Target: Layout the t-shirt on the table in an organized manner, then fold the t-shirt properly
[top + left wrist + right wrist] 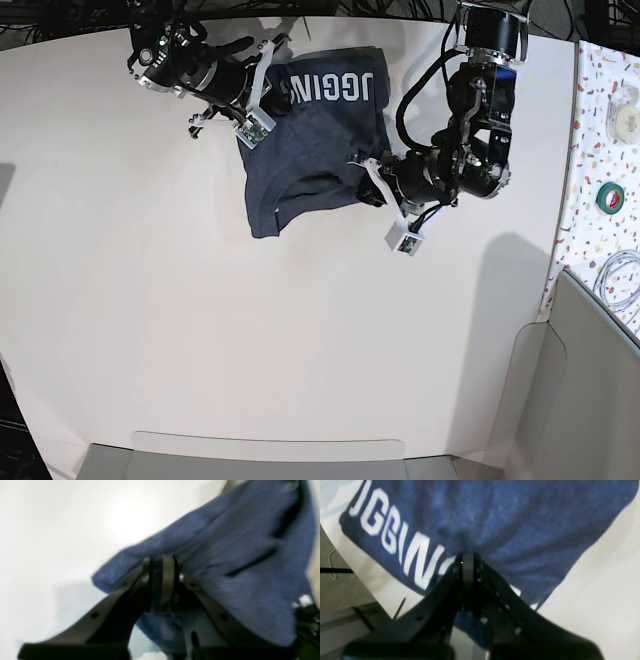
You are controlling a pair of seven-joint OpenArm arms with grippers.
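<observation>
So the shirt [315,140] sits bunched up near the far edge of the bench [200,330], closer to the far right corner than the left, and both arms already have a piece of it. The right pincer [467,560] is clamped tight on the cloth right by the white lettering [395,540], at the shirt's far-left part in the base view. The left pincer [162,567] is pinched narrow on a fold of blue fabric at the shirt's near-right edge, with cloth bulging out on both sides of its tips.

What matters for the next bit: the two grips sit on a diagonal across the shirt, one at the far-left, one at the near-right, and the body of the shirt hangs between them and sags toward the near-left, where a loose corner [262,225] droops onto the bench. My guess is spreading it flat means pulling those two grips apart along that diagonal, or swinging one round so the lettering runs parallel to the far edge. Neither arm is "nearer", since both are on it. Can't tell which hem or sleeve each one has.
</observation>
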